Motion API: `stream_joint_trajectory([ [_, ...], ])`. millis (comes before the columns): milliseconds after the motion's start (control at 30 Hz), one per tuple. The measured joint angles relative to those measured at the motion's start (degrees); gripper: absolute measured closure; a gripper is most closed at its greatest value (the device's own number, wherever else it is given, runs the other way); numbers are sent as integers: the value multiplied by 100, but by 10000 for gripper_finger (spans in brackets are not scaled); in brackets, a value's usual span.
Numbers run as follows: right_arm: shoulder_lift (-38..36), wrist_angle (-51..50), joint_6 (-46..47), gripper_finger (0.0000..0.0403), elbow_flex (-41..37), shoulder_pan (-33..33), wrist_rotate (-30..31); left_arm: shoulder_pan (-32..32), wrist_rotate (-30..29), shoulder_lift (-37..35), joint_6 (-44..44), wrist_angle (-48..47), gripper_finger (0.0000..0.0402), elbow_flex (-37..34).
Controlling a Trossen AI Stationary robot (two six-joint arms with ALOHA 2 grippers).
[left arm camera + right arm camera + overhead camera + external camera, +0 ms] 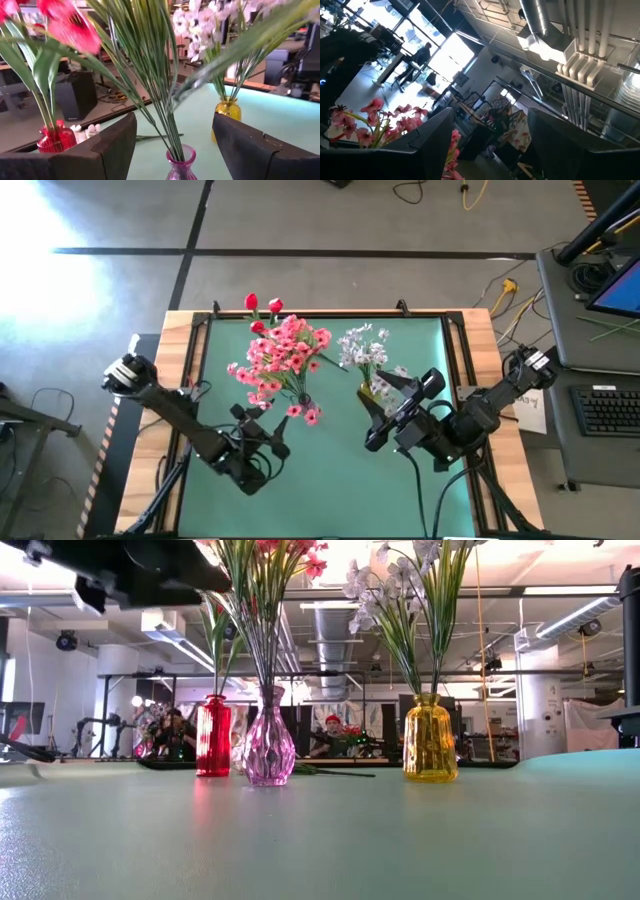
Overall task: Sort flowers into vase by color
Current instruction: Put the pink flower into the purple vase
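Note:
Three glass vases stand on the green mat. The red vase (pixel 213 736) holds red flowers (pixel 263 305). The pink vase (pixel 269 745) holds a full bunch of pink flowers (pixel 285 355). The yellow vase (pixel 430 740) holds white flowers (pixel 362 345). My left gripper (pixel 268 428) is open and hovers on the near side of the pink bunch. In its wrist view the pink vase's neck (pixel 180 167) shows beyond its fingers (pixel 112 145). My right gripper (pixel 385 408) is open near the yellow vase and tipped upward, with nothing between its fingers (pixel 432 132).
One loose green stem (pixel 335 772) lies flat on the mat behind the pink and yellow vases. The mat's near half (pixel 320 840) is bare. Wooden table edges (pixel 480 330) frame the mat. People and desks show in the room beyond the table.

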Motion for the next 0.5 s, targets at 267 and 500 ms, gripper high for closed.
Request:
stream_joint_trajectory([
  [267, -13, -2, -12, 154, 0, -56, -1, 474, 290, 524, 65, 176, 153, 322],
  [500, -13, -8, -42, 154, -8, -157, 16, 744, 255, 521, 676, 162, 153, 558],
])
